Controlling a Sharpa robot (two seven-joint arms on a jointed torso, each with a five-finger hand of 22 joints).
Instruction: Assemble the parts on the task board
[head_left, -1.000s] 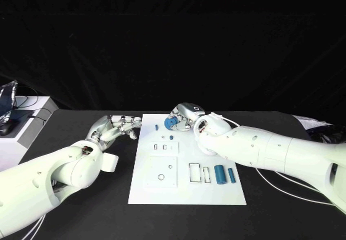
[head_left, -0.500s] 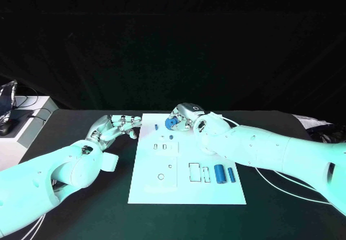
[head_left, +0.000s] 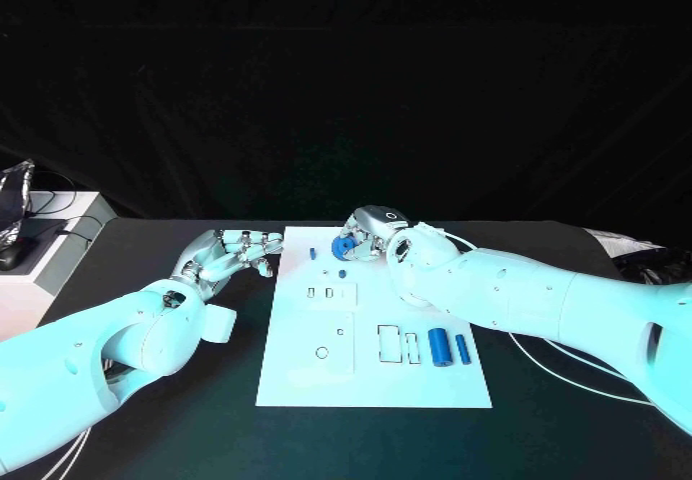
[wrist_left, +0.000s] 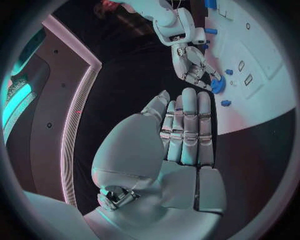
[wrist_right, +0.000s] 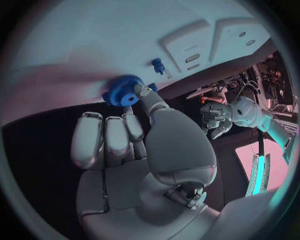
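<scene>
White task board (head_left: 372, 385) on black table (head_left: 577, 420). Blue gear (wrist_right: 125, 91), blue cylinders (head_left: 450, 349), small blue peg (wrist_right: 157, 65). Silver right hand (wrist_right: 134, 135), silver left hand (wrist_left: 181, 132).

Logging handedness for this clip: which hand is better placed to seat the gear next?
Right: the right hand already holds the blue gear over the white board; the left hand rests beside it, holding nothing.

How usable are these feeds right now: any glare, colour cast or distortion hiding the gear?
Head view: teal light washes both arms, the task board stays readable, the background is black, and the blue gear is small under the right hand. Right wrist view: fisheye bends the board edge and a pinkish tint covers it, yet the gear is sharp at the fingers. Left wrist view: the left hand blocks the middle.
</scene>
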